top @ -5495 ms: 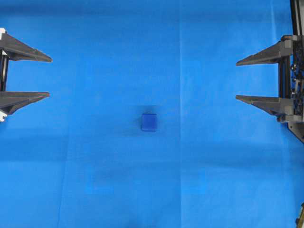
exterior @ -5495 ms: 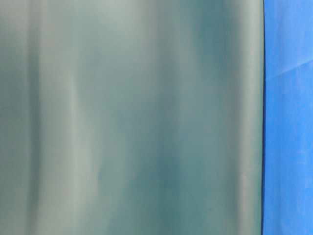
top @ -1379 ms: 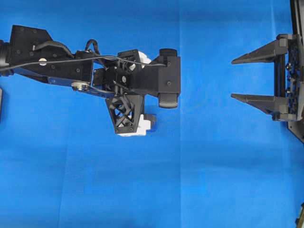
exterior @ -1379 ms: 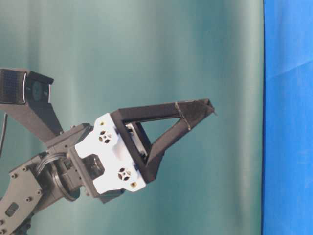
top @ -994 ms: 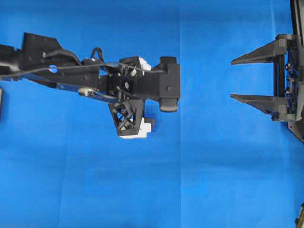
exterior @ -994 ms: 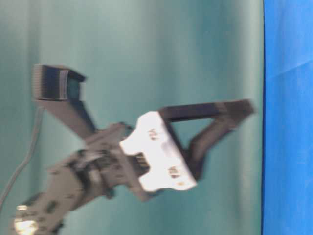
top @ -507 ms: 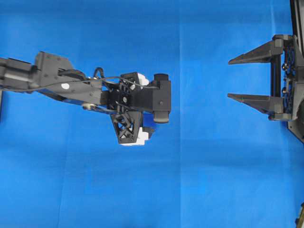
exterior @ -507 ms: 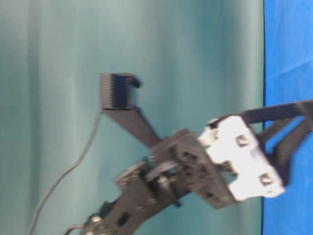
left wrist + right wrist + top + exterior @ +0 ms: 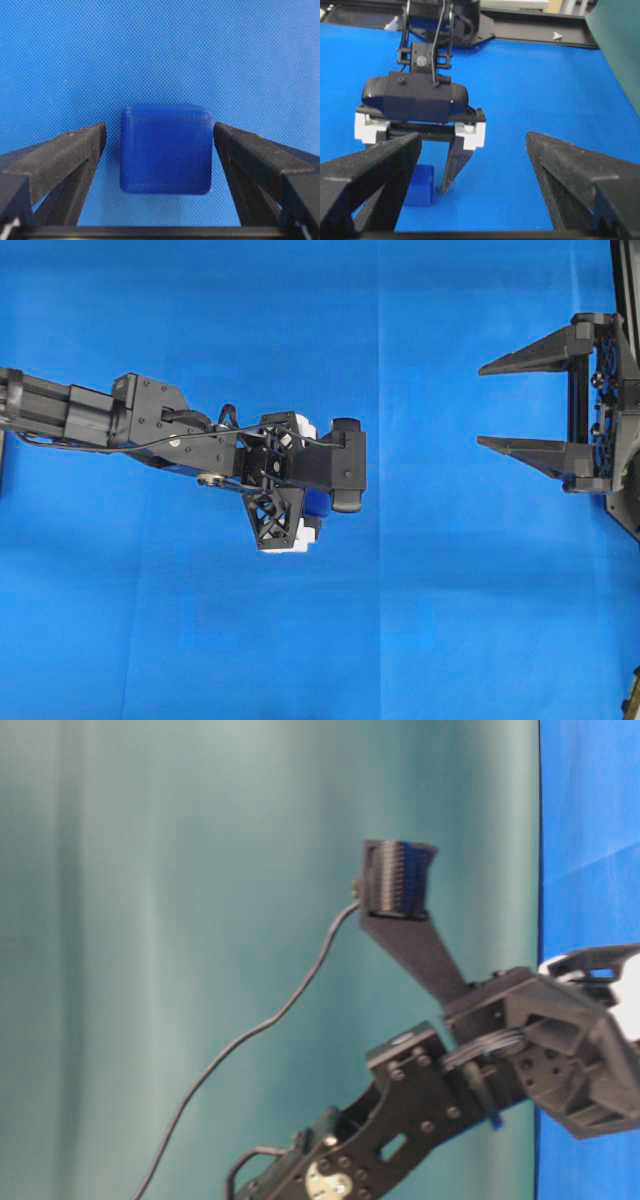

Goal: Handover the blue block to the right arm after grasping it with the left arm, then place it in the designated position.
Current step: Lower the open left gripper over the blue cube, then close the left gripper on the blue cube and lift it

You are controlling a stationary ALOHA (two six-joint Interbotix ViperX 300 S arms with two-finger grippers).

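Overhead view: two arms, both jaws spread, one blue block [image 9: 166,148] between the left arm's [image 9: 170,435] jaws, ungripped.

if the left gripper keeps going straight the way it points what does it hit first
Probably the blue cloth. The left gripper points down with its open fingers either side of the blue block, so the tips would meet the cloth, the block passing between them untouched.
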